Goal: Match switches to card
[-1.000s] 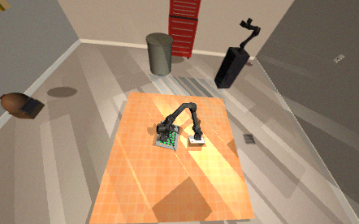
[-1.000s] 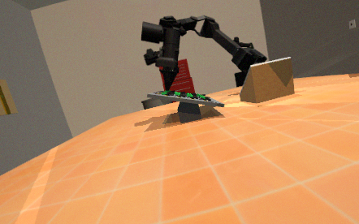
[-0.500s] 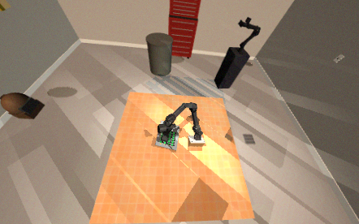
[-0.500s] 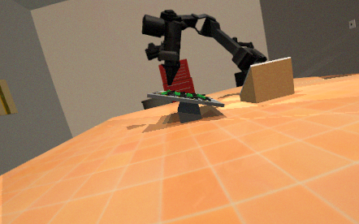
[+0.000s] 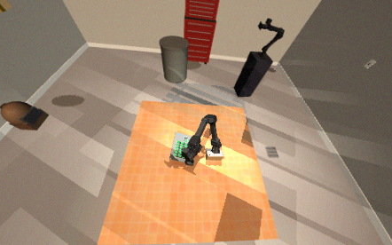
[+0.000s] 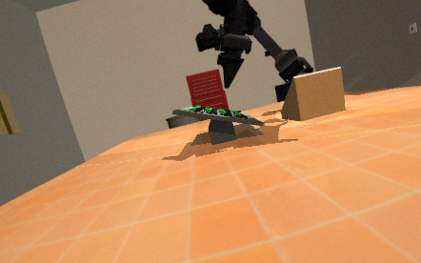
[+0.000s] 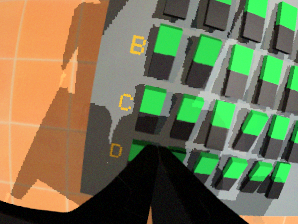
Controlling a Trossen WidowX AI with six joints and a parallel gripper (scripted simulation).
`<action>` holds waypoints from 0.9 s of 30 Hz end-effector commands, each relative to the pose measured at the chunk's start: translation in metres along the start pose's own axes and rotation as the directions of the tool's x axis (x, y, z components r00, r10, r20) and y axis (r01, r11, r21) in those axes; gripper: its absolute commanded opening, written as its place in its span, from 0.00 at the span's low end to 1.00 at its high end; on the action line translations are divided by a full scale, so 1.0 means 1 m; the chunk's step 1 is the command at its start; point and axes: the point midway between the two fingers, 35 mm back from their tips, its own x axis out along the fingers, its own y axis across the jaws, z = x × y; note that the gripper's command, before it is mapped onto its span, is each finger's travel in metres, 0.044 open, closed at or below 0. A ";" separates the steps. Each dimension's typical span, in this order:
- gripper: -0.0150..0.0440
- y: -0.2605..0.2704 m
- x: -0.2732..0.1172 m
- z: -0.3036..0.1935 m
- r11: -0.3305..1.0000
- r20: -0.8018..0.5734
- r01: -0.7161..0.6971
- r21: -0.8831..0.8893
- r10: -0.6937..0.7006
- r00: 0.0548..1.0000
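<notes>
The switch panel [image 5: 181, 134] [image 6: 250, 121] [image 7: 114, 70] is a tilted grey board with rows of two-tone rocker switches, green and dark grey. Row letters B, C and D show in the wrist view. My gripper [image 5: 189, 162] [image 6: 227, 87] [image 7: 154, 155] is shut and empty. Its tips hang above the panel, with a gap below them in the exterior view. In the wrist view they cover much of the first two switches of row D; a green part of the first switch [image 7: 136, 150] shows beside them. The raised halves there are hidden. I cannot make out the small card clearly.
The panel stands on a dark block [image 6: 222, 131] on the tiled orange table [image 5: 169, 200]. The arm's base sits on a pale-topped wooden block [image 5: 215, 154] [image 6: 320, 95] beside the panel. A bin [image 5: 175, 59] and red cabinet [image 5: 199, 40] stand beyond the table.
</notes>
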 end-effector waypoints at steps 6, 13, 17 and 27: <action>0.25 0.000 0.024 0.001 0.999 -0.015 -0.005 0.039 0.005 1.000; 0.25 0.000 0.040 0.001 0.999 -0.023 -0.004 0.039 0.004 1.000; 0.25 0.000 0.046 0.001 0.999 -0.023 -0.003 0.040 0.004 1.000; 0.25 0.000 0.059 0.001 0.999 -0.022 -0.003 0.040 0.004 1.000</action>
